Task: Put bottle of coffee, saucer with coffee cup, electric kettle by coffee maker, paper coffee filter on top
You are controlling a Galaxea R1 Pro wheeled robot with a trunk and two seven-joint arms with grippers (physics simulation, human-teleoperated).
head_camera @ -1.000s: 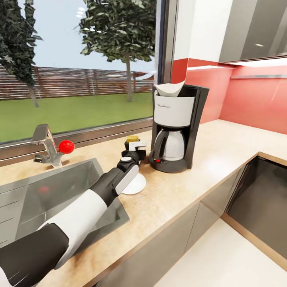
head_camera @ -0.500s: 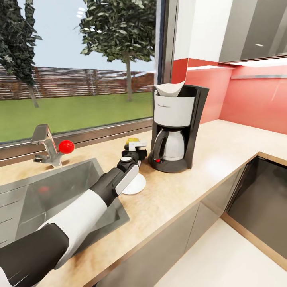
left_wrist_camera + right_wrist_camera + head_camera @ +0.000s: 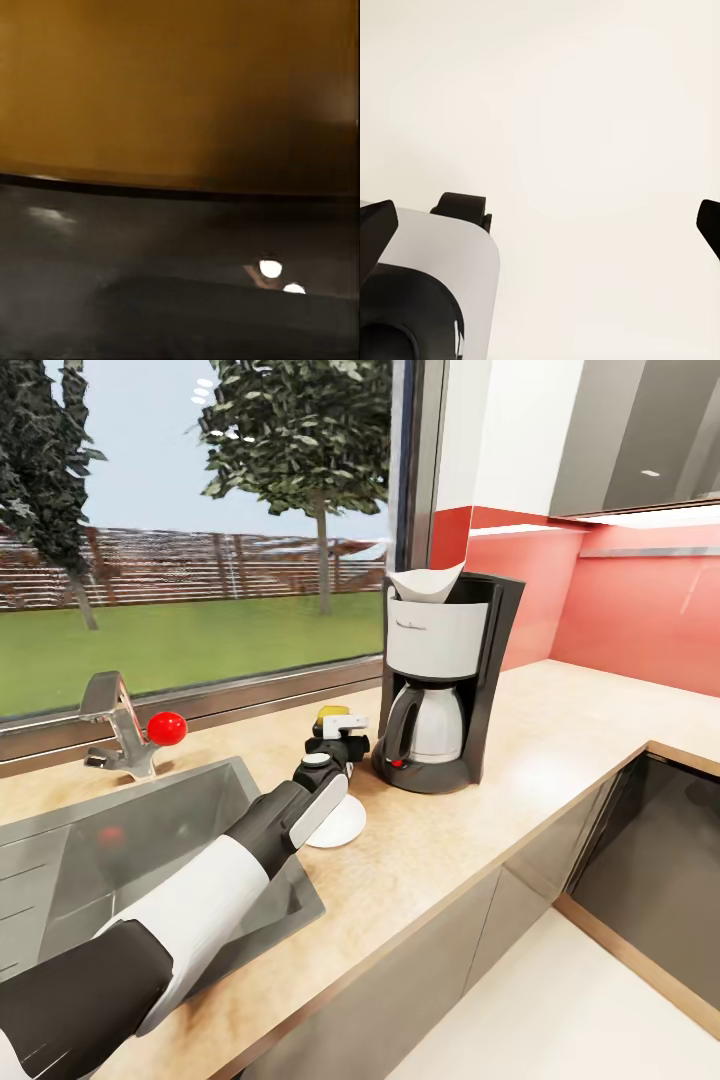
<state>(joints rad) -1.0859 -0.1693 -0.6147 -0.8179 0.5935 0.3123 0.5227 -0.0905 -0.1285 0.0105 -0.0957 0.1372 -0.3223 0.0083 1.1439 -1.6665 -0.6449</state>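
Note:
The black and white coffee maker (image 3: 440, 680) stands on the countertop (image 3: 560, 730) with a white paper filter (image 3: 425, 582) sticking out of its top. Just left of it, my left gripper (image 3: 340, 732) is up against a small yellow-topped thing (image 3: 333, 712); I cannot tell whether this is the bottle or the cup. An amber surface (image 3: 180, 82) close to the lens fills much of the left wrist view, and the fingers are hidden. The white saucer (image 3: 342, 825) lies under my left wrist. My right gripper (image 3: 540, 225) hangs open over pale floor, holding nothing.
A steel sink (image 3: 130, 840) with a tap (image 3: 115, 725) and red knob (image 3: 166, 728) lies left of the saucer. A window is behind it and a red backsplash (image 3: 620, 610) to the right. The counter turns a corner at the right around a dark recess (image 3: 650, 860).
The left gripper and the yellow-topped thing have sunk very slightly. Nothing else has moved.

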